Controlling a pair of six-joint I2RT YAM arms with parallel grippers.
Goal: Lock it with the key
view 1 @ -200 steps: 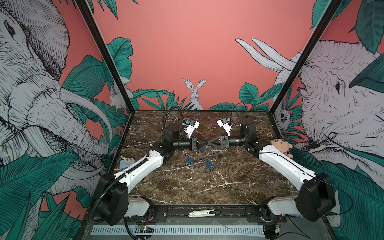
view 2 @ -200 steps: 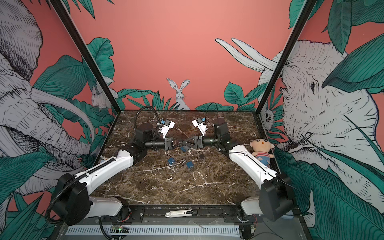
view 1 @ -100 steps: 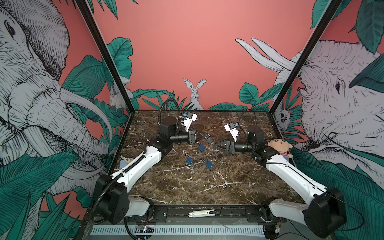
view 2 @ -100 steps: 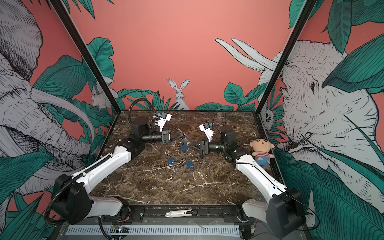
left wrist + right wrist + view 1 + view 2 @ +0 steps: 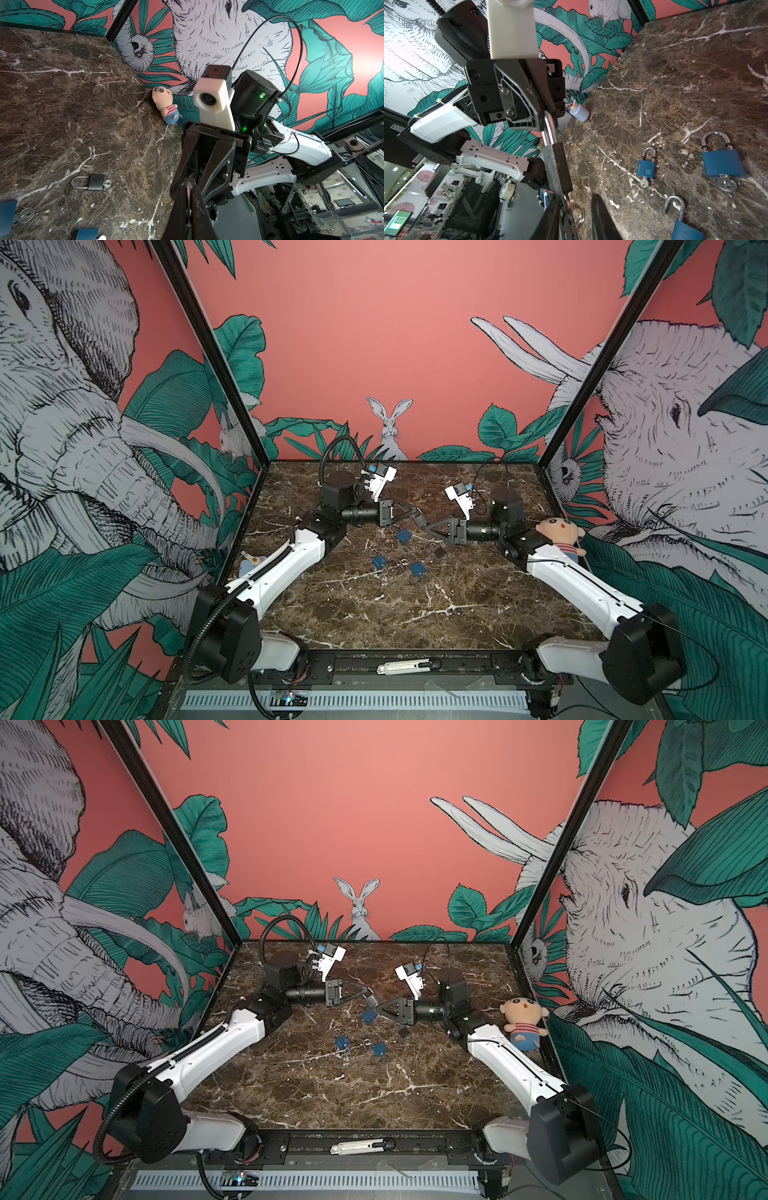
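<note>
Both arms meet in mid-air over the far middle of the marble table (image 5: 415, 614). My left gripper (image 5: 415, 512) reaches in from the left and is clamped tight on the shackle of the held padlock (image 5: 557, 164), whose body stretches rightward toward the other arm. My right gripper (image 5: 420, 524) comes in from the right, nose to nose with it. The key (image 5: 567, 200) sticks out of the padlock's end. Its long axis lines up with the body and points straight at the right gripper, which is the nearer one. In the right wrist view that gripper's jaws stand narrow, one on each side of the key, with a gap showing on one side. I judge the key is not pinched yet. Next I'd close on its head and twist.
</note>
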